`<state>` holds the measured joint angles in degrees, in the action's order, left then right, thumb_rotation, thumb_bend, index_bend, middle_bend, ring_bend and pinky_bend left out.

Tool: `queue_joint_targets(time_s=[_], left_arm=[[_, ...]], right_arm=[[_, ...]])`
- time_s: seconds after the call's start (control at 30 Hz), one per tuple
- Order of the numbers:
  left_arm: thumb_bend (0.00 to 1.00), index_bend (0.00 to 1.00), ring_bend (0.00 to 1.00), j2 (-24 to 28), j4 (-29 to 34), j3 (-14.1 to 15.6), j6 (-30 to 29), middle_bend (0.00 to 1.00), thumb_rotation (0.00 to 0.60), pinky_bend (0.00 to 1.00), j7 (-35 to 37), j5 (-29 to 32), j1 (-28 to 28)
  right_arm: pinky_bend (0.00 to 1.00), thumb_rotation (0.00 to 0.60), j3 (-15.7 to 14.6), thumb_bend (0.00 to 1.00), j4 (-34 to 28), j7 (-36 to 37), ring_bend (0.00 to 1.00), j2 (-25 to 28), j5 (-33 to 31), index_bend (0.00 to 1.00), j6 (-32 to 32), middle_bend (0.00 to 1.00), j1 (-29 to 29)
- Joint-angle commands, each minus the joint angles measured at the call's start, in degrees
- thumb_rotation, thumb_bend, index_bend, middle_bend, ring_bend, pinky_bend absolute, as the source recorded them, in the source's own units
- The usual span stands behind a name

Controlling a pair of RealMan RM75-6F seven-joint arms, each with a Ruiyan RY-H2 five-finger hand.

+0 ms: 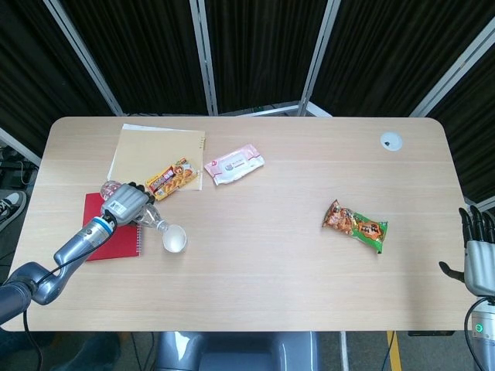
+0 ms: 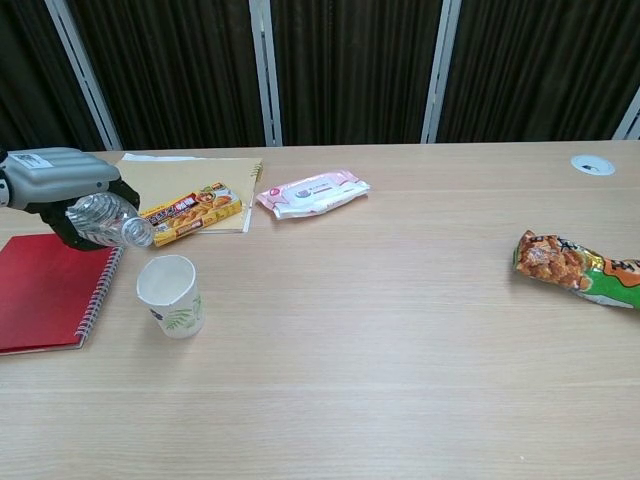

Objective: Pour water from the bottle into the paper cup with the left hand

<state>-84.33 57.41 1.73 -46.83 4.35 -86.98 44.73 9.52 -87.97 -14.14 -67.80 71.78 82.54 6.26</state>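
My left hand (image 2: 55, 190) grasps the clear, ribbed plastic bottle (image 2: 108, 220), which is tipped with its neck slanting down above and just left of the paper cup (image 2: 171, 296). The cup stands upright on the pale wood-grain table (image 2: 400, 330), a white tapered cylinder with a green leaf print, beside the spiral edge of a red notebook (image 2: 45, 290). A glossy yellow snack packet (image 2: 192, 212) lies on a tan folder (image 1: 151, 154); a pink wipes pack (image 2: 312, 192) rests near it. An orange-and-green crinkled bag (image 1: 355, 226) lies well apart. My right hand (image 1: 478, 251) hangs off the table's edge, released, fingers straight.
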Motion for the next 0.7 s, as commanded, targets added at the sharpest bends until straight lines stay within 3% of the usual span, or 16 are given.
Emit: queue_joint_targets(time_s=[0.03,0.7], left_arm=[[0.50,0.55,0.32,0.3,0.3,-0.1,-0.2,0.50,0.600,0.33,-1.0,0.1,0.0],[0.50,0.55,0.32,1.9,3.1,-1.0,-0.2,0.50,0.600,0.33,-4.8,1.5,-0.2]], right_arm=[[0.00,0.600,0.0,0.00,0.0,0.0,0.00,0.0,0.0,0.00,0.0,0.00,0.0],[0.00,0.600,-0.1,0.00,-0.4,-0.1,0.00,0.2,0.0,0.00,0.1,0.00,-0.1]])
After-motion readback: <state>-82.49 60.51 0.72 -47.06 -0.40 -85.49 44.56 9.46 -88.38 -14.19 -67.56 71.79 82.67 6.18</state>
